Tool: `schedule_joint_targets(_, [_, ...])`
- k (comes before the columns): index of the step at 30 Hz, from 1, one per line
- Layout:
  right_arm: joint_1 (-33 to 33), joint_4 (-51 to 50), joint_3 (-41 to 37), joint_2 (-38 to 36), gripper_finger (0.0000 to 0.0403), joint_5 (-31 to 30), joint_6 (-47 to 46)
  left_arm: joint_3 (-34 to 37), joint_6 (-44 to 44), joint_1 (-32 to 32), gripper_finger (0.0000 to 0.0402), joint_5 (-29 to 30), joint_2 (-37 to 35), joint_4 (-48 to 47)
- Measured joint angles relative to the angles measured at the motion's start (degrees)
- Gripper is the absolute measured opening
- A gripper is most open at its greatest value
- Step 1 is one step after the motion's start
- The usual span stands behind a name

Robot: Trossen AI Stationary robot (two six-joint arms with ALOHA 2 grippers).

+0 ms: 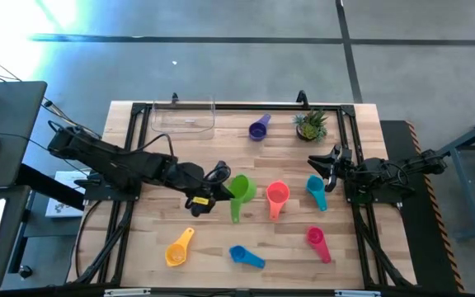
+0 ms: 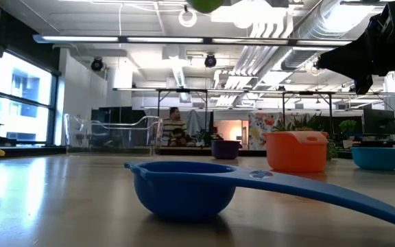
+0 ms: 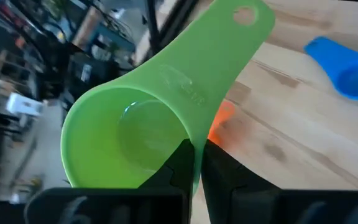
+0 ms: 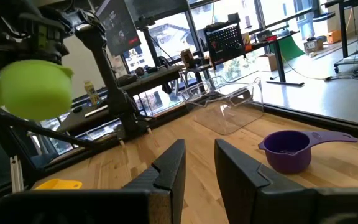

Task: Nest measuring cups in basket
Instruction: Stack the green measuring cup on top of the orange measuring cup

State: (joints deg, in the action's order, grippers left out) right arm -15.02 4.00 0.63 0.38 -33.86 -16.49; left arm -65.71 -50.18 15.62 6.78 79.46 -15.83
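Currently, reading the high view from left to right, the left arm reaches in from the table's left edge, and the left gripper (image 1: 221, 188) has its fingers clamped on the rim of the green measuring cup (image 1: 239, 191), near the table's middle. The low view shows only the cup's underside at the top edge, so the cup is held clear of the wooden table (image 1: 138, 239), and the left wrist view shows its bowl tilted with the handle pointing away from the gripper. The clear basket (image 1: 183, 116) stands at the far edge, left of centre, apart from every cup. The yellow measuring cup (image 1: 180, 248) and the blue measuring cup (image 1: 245, 256) lie near the front edge. The purple measuring cup (image 1: 259, 127) lies at the far edge, to the right of the basket, with the potted plant (image 1: 311, 124) farther right. The orange measuring cup (image 1: 277, 198) lies just right of the green one, then the teal measuring cup (image 1: 316, 191), with the pink measuring cup (image 1: 317, 242) nearer the front. The right gripper (image 1: 330, 165) waits at the right side, close to the teal cup, its fingers slightly apart and holding nothing.
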Motion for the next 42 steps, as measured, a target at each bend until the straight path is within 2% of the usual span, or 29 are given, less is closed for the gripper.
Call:
schedule_joint_targets(12, [-0.01,0.01,0.0,0.02,0.0078,0.02,0.0,-0.63,-1.54,-2.37,0.0012,1.65,5.31,12.79])
schedule_joint_targets(25, [0.02,0.05,0.0,0.0,0.0078,0.0,0.0,-15.29,-0.97,-6.18,0.0012,2.2,18.44,5.34])
schedule_joint_targets(42, [0.01,0.06,0.0,0.02,0.0078,0.0,0.0,-16.35,-1.32,-9.68,0.0012,-3.72,29.73,3.78])
